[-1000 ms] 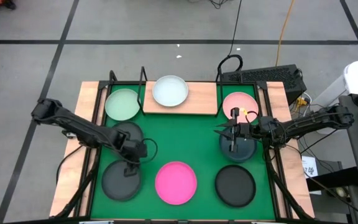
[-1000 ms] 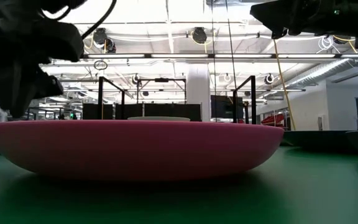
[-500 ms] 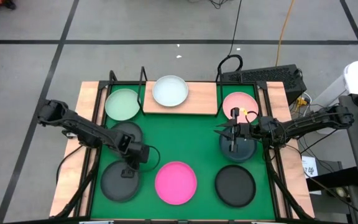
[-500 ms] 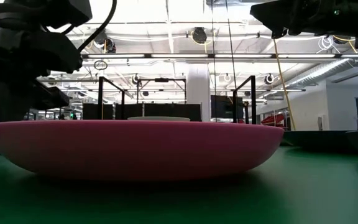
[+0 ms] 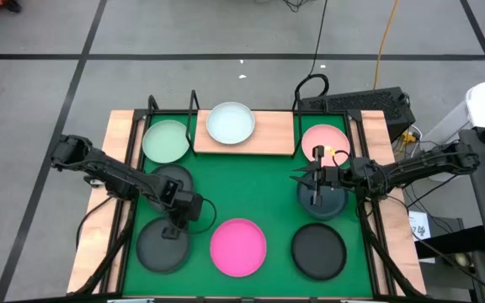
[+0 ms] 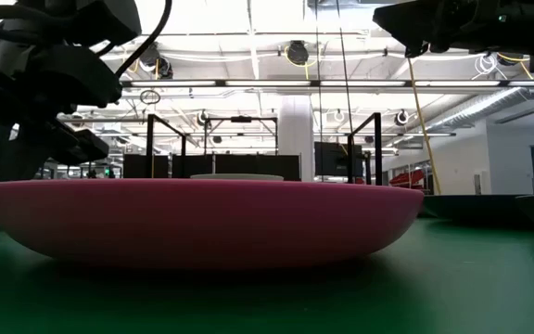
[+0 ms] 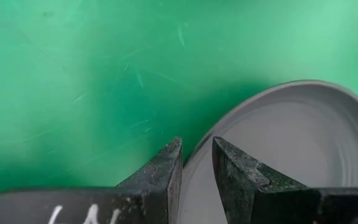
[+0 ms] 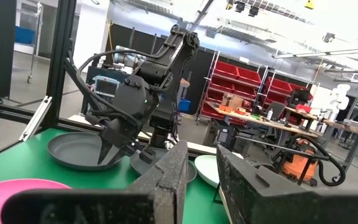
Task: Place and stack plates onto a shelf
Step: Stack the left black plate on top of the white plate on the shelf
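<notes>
My left gripper (image 5: pixel 174 229) (image 7: pixel 197 160) stands at the far rim of the near-left dark grey plate (image 5: pixel 162 245) (image 7: pixel 291 155), part open. Another dark plate (image 5: pixel 173 178) lies under the left arm. My right gripper (image 5: pixel 313 188) (image 8: pixel 202 167) hovers part open over the right-hand dark plate (image 5: pixel 323 202), pointing toward the table's left. The white plate (image 5: pixel 230 123) rests on the shelf board (image 5: pixel 272 135). The mint plate (image 5: pixel 167 140), pink plate (image 5: pixel 324 140), magenta plate (image 5: pixel 238 247) (image 6: pixel 202 218) and a fourth dark plate (image 5: pixel 318 251) lie on the table. My left gripper straddles the near-left dark plate's far rim (image 7: pixel 207 133), not yet pinched, with one finger (image 7: pixel 165 169) outside the plate and the other (image 7: pixel 238 175) inside the bowl. The fingers come from above, pointing down. The plate sits flat on the green mat.
The green mat (image 5: pixel 251 185) has free room in its middle, between the plates. Black wire uprights (image 5: pixel 194 105) stand at the shelf's left and right ends. Black frame rails (image 5: pixel 369 236) run along the table's left and right edges. Cables and a dark box (image 5: pixel 369 103) lie beyond the far right corner.
My left gripper has moved a little toward the near edge and down onto the near-left dark plate's rim, then held there. The plates have stayed where they were.
</notes>
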Tool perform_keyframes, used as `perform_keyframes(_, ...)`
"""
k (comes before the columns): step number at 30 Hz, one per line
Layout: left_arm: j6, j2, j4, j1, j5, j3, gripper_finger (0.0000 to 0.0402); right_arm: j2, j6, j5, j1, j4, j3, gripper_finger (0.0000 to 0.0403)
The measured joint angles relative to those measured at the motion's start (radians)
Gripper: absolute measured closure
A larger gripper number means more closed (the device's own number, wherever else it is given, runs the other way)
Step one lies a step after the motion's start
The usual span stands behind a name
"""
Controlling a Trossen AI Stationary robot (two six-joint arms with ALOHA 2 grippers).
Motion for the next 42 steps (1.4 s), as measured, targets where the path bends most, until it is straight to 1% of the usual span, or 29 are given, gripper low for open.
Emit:
perform_keyframes(3,0.045,0.000,-0.003,0.000,0.005,0.000,0.0309,0.000,0.000,0.000,0.000,0.000,0.000,0.0332)
perform_keyframes(8,0.058,0.000,-0.004,0.009,0.008,0.000,0.0309,0.000,0.000,0.000,0.000,0.000,0.000,0.0332)
perform_keyframes(16,0.144,0.000,-0.032,0.019,0.007,0.000,0.0309,0.000,0.000,0.001,0.000,0.000,0.000,0.0332)
perform_keyframes(27,0.152,0.000,-0.014,0.033,0.008,0.000,0.0309,0.000,-0.017,0.001,0.000,-0.009,0.000,0.0332)
perform_keyframes(32,0.160,0.046,-0.012,0.028,0.029,0.001,0.0309,0.000,-0.026,0.005,0.000,-0.020,0.000,0.0332)
perform_keyframes(38,0.172,0.123,0.008,0.027,0.091,0.001,0.0309,0.000,-0.026,0.005,0.000,-0.023,0.000,0.0332)
perform_keyframes(42,0.161,0.126,0.008,0.028,0.093,0.003,0.0318,0.000,-0.026,0.005,0.000,-0.023,0.000,0.0332)
